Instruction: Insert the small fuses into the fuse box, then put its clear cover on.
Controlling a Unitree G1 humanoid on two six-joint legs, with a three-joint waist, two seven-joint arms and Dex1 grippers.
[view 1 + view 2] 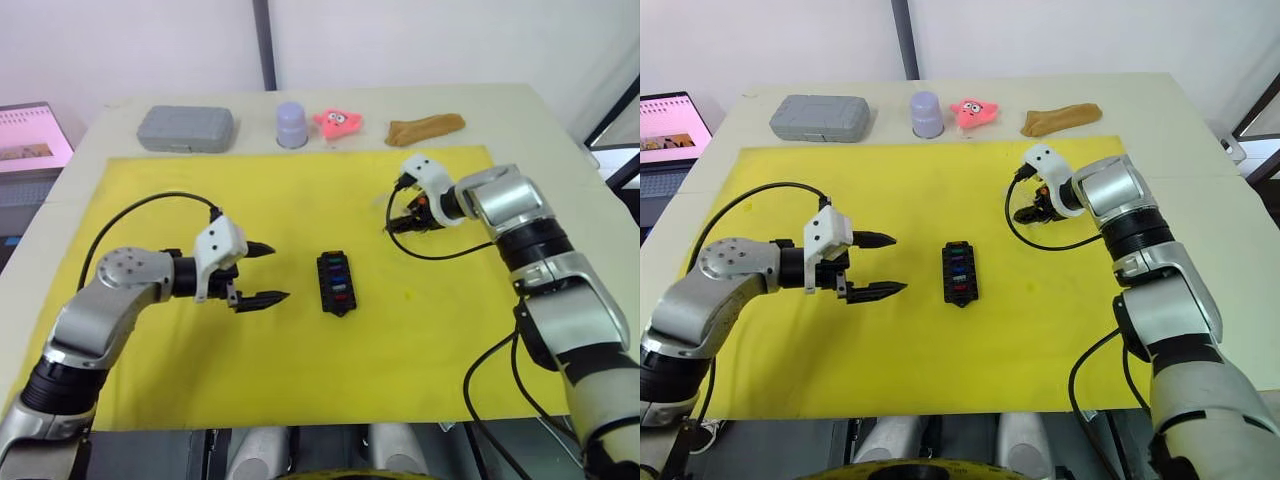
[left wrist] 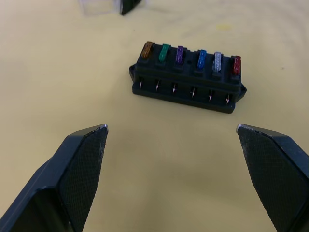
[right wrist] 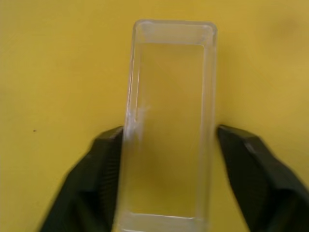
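A yellow mat [image 1: 300, 360] covers most of the pale tabletop [image 1: 560, 130], its near edge running just above the bottom of the head views. On the near left part of the mat the left gripper [image 1: 262, 272] hovers with its two black fingers [image 2: 79, 164] spread wide apart, holding nothing, aimed at the fuse box [image 1: 336, 283]. The fuse box is a small black block lying flat near the middle of the mat, and in the left wrist view a row of six small fuses [image 2: 190, 59] stands seated in its top: amber, green, purple, blue, clear grey and red, with metal contacts showing in the openings along its side. Farther back on the right, the right gripper [image 1: 400, 222] reaches down to the mat; in the right wrist view the clear cover [image 3: 166, 125] lies between its fingers [image 3: 96, 179], one finger touching its long wall, the other close beside it, so whether they actually grip it cannot be told. The cover is hard to make out in the head views. Beyond the mat, along the far edge of the tabletop, sit a grey case [image 1: 185, 128], a lilac cup [image 1: 291, 124], a pink toy [image 1: 338, 122] and a brown object [image 1: 425, 128]. A laptop screen [image 1: 30, 135] shows at the left, cut off by the frame, with a white wall behind.
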